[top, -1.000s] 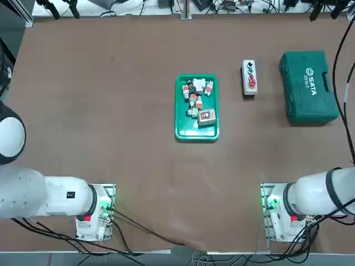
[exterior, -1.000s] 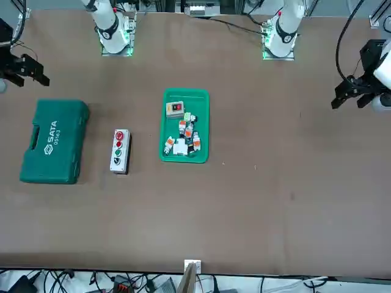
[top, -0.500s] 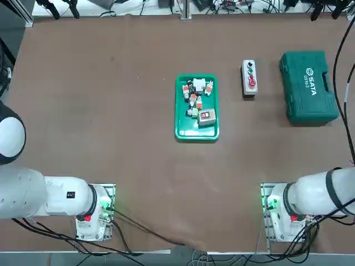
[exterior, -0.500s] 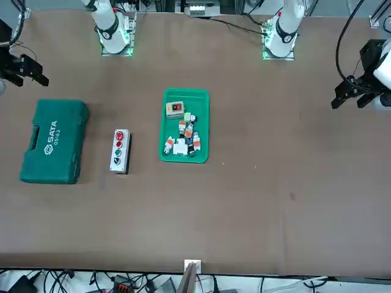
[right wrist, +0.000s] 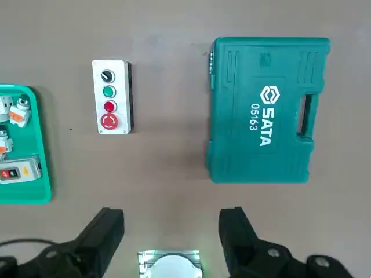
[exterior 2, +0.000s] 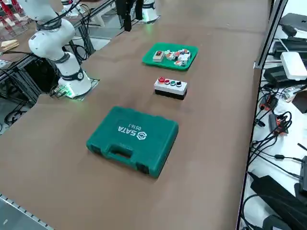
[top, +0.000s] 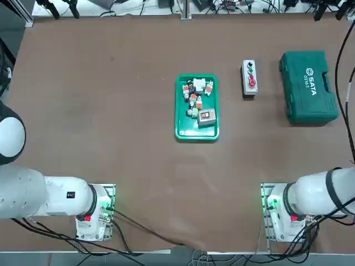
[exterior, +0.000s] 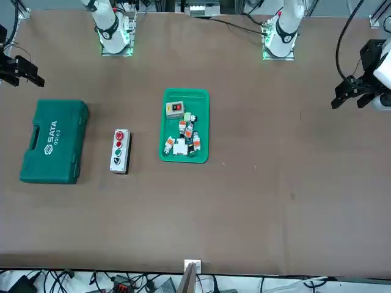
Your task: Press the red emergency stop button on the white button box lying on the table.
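1. The box (right wrist: 112, 97) is laid flat on the table (top: 111, 111), between the green tray (top: 197, 107) and the green toolcase (top: 308, 86).
2. The red button (right wrist: 109, 121) is seen at one end of the row.
3. The right gripper (right wrist: 171, 226) is held high above the table, wide open, with nothing in it.

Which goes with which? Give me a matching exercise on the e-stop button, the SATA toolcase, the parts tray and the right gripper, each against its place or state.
Things
1. red emergency stop button
2. green SATA toolcase
3. green tray
4. right gripper

Places or states
A. holds small parts, near the middle of the table
B. at the end of the white button box nearest the robot
C. open, up above the table, holding nothing
D. lid shut, lying to the robot's right of the button box

Pairs: 1-B, 2-D, 3-A, 4-C
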Action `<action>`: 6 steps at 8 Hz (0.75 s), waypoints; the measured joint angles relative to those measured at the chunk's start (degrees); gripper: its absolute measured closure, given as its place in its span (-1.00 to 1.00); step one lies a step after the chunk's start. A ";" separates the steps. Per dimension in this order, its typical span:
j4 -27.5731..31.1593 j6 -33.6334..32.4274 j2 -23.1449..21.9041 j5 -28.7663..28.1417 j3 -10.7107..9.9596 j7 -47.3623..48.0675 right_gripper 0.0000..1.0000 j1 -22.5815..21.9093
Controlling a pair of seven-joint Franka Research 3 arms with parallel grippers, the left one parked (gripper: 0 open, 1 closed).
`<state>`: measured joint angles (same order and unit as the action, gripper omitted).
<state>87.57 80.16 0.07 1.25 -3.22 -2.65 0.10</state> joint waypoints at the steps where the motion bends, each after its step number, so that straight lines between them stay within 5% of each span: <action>1: -0.01 -0.01 0.17 0.00 0.24 0.03 -1.00 -0.12; 3: 0.00 -0.16 0.47 -0.06 0.79 0.28 -0.97 -0.41; 6: 0.01 -1.04 1.73 -0.10 0.96 0.39 0.24 -0.64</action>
<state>87.58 79.12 1.80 1.14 -2.26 -2.27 -0.53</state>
